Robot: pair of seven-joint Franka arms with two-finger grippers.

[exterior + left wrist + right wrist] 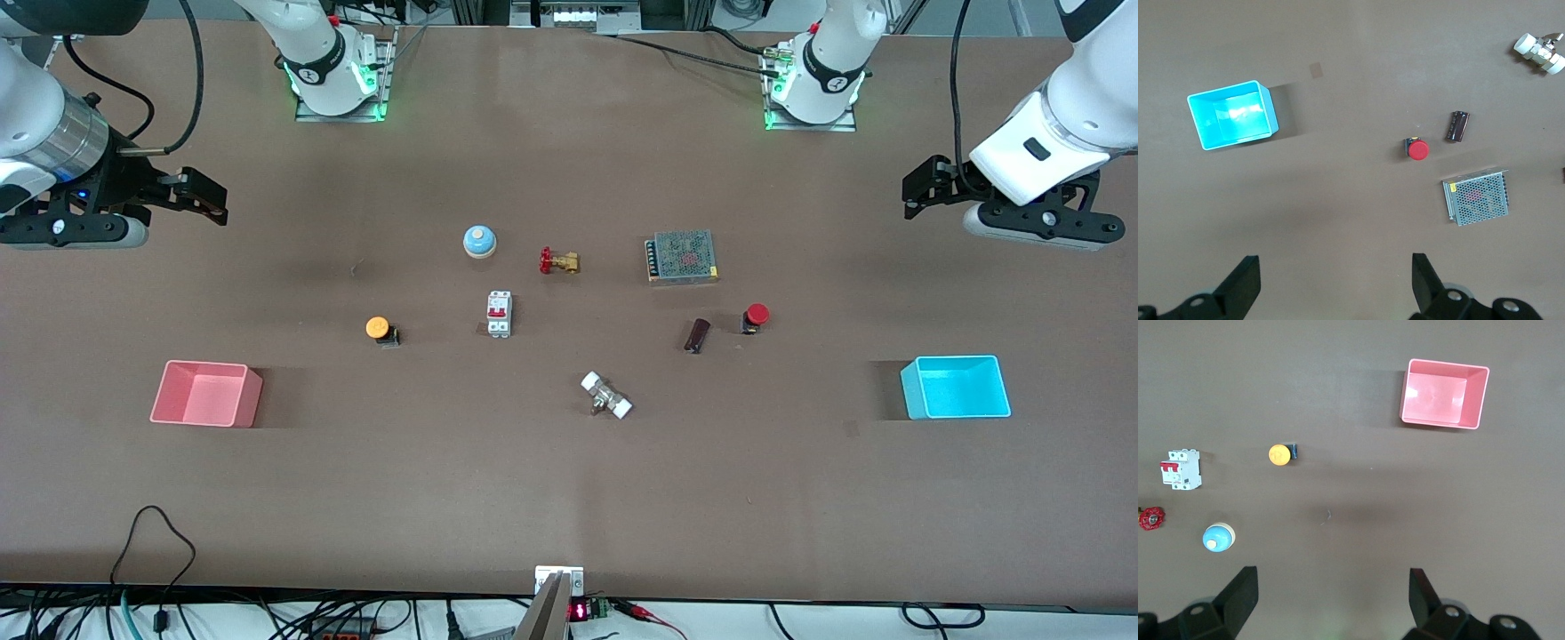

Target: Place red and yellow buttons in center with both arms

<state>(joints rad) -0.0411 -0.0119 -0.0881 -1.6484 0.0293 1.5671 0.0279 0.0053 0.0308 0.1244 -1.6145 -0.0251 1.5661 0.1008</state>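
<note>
Lowest in the frame we see the white valve (606,396). We find the yellow button (380,329) at centre-left and the red button (755,316) at centre-right. Both the left gripper (916,188) and the right gripper (206,196) wait at the upper edges, jaws apart.

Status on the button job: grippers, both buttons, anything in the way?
Left gripper and right gripper open, empty, high over table ends. Red button and yellow button untouched, apart. Breaker, white-capped fitting sit mid-table.

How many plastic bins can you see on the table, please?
2. The pink bin sits toward the right arm's end of the table; the blue bin sits toward the left arm's end. Both look empty, and nothing seems to hide another.
</note>
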